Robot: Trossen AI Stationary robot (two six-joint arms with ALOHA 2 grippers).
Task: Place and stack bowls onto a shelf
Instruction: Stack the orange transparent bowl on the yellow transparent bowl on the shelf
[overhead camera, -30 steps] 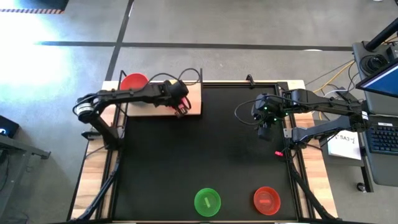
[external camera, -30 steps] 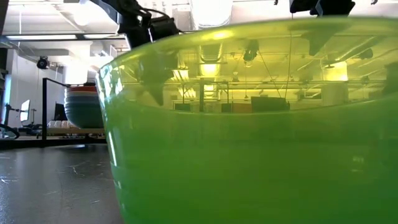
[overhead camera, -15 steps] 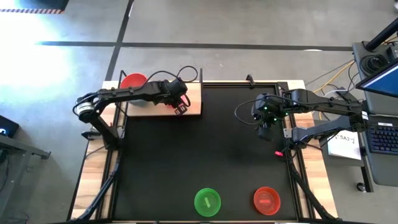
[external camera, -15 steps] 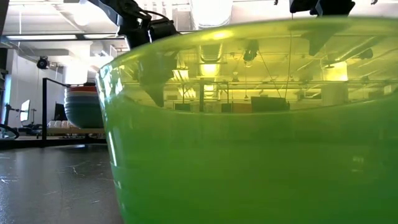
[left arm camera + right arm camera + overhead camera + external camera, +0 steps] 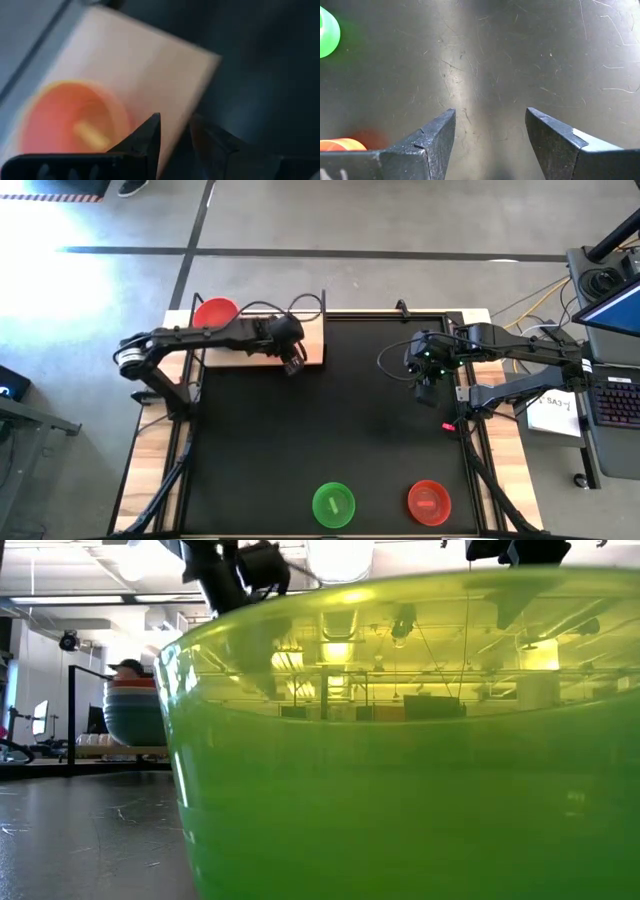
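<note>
A stack of bowls, red on top [image 5: 215,313], stands on the left end of the light wooden shelf [image 5: 255,352] at the table's far left; in the low view the stack [image 5: 134,712] shows teal, white and red rims. My left gripper [image 5: 292,364] hangs above the shelf's right end, narrowly open and empty [image 5: 174,131]. A green bowl [image 5: 333,504] and a red bowl [image 5: 428,501] sit upright on the table near its front edge. My right gripper [image 5: 425,387] hovers open over the table's far right [image 5: 490,125], well away from them.
The green bowl [image 5: 400,750] fills most of the low view. Black frame posts [image 5: 71,715] stand at the shelf's corners. Cables loop over the shelf's far edge [image 5: 305,300]. Bare black table [image 5: 330,420] lies between the arms and the two front bowls.
My left gripper has risen a little above the shelf's right end and shifted slightly toward the table's near edge. The bowl stack stays put on the shelf. My right arm has kept still.
</note>
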